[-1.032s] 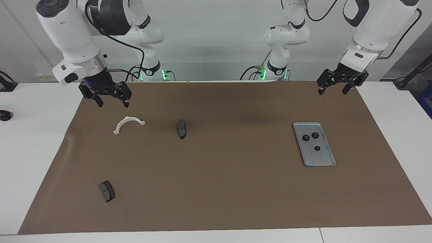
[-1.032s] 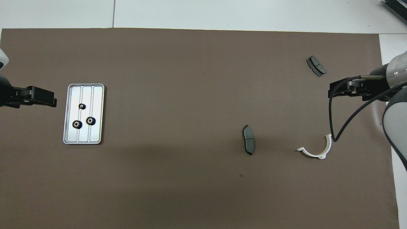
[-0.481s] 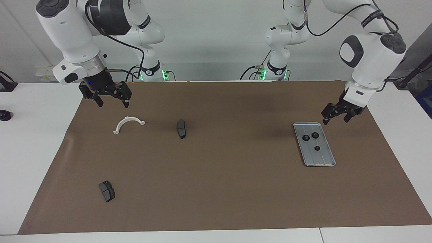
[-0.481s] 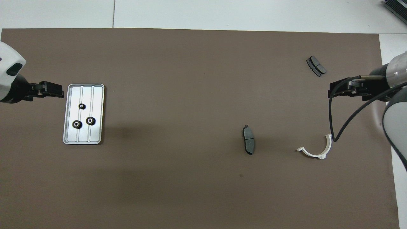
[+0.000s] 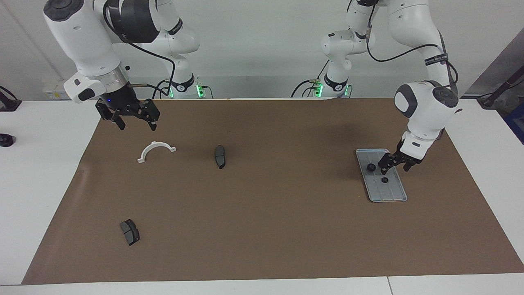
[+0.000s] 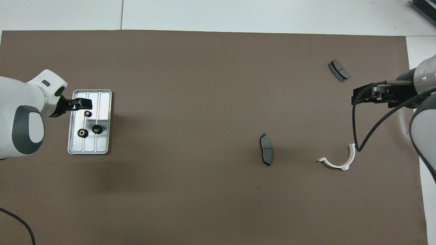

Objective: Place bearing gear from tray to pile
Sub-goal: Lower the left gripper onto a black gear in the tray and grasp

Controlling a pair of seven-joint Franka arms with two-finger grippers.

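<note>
Brown paper mat [image 6: 211, 102] covers most of the table. Read the overhead view as a clock face centred on it.

The left arm reaches in at nine o'clock. The left gripper [image 5: 395, 168] hangs over the flat silver-grey grooved metal tray [image 6: 104, 102], jaws apart and holding nothing. From the facing view I cannot tell how high above the tray floor it stands. The right arm waits at three o'clock. The right gripper [image 5: 133, 125] is raised over the mat's edge, its jaws also apart and empty.

A white plastic half-ring [image 6: 337, 162] lies at about four o'clock. One dark grey brake pad [image 6: 266, 149] lies near four o'clock, close to the centre, and another [image 6: 338, 70] lies at two o'clock.

Three small black round gears [image 6: 88, 113] with pale centre holes all sit in the tray. None lies on the mat, so no pile is visible yet.

The step in hand looks like the approach for the first pick. I cannot tell which gear is the target. The next move calls for centring the open fingers on one gear and coming straight down without nudging the others. The fingers should close only once they bracket it.
</note>
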